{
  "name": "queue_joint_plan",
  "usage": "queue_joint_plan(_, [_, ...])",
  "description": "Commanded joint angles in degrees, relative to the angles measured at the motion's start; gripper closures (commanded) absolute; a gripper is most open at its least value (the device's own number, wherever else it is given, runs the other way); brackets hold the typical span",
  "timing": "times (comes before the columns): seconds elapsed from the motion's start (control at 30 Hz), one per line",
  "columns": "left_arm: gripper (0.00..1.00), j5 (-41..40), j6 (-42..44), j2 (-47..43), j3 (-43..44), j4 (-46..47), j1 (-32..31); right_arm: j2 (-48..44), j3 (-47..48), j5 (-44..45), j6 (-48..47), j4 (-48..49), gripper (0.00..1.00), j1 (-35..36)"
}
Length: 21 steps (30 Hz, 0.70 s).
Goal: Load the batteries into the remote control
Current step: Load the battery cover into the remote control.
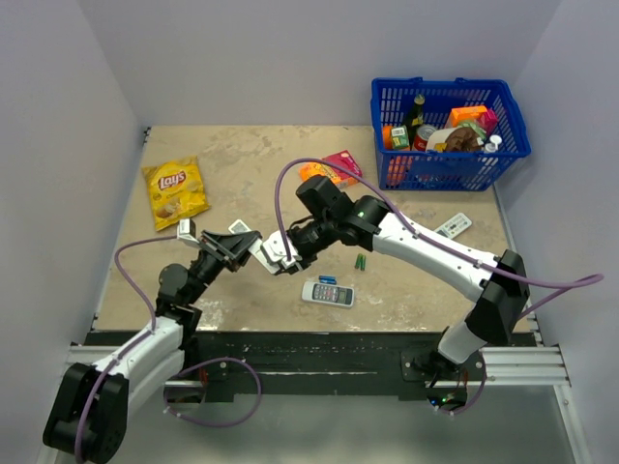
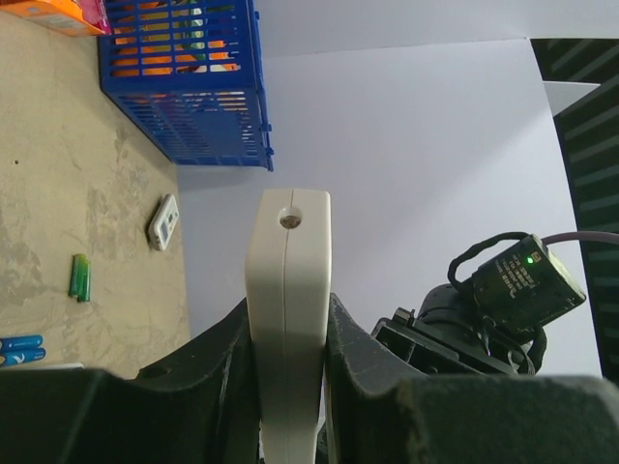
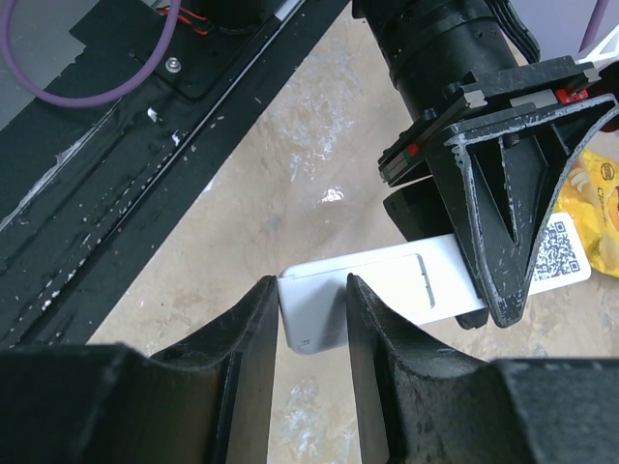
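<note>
Grip on both ends: the remote (image 3: 447, 280) hangs over the middle of the bench (image 1: 242, 164), toward its near edge. The left gripper (image 2: 287, 314) clamps one end, and the right gripper (image 3: 311, 302) is closed on the other. Opening the cover (image 3: 387, 278) seems the step in hand, so the right should next slide it off. Only the right wrist shows that cover; the left shows a narrow edge. I find dark green batteries on the bench.
</note>
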Motion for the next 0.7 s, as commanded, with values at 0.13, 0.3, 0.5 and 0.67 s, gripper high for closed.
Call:
queue_joint_plan(0.13, [1.0, 8.01, -4.67, -4.42, 5.26, 9.2, -2.54, 3.9, -1.61, 8.96, 1.75, 9.91, 0.65, -1.97])
queue_joint_plan(0.3, [1.0, 8.8, -5.29, -3.98, 5.7, 10.6, -2.54, 4.08, -2.84, 9.31, 3.33, 13.25, 0.65, -2.59])
queue_joint_plan(0.5, [1.0, 8.71, -4.67, -4.33, 6.67, 10.6, -2.71, 4.52, -3.81, 8.7, 5.0, 17.29, 0.65, -2.67])
queue_joint_plan(0.67, [1.0, 7.75, -5.98, -4.24, 6.4, 12.36, -3.15, 5.92, -4.25, 8.17, 6.24, 19.32, 0.65, -2.67])
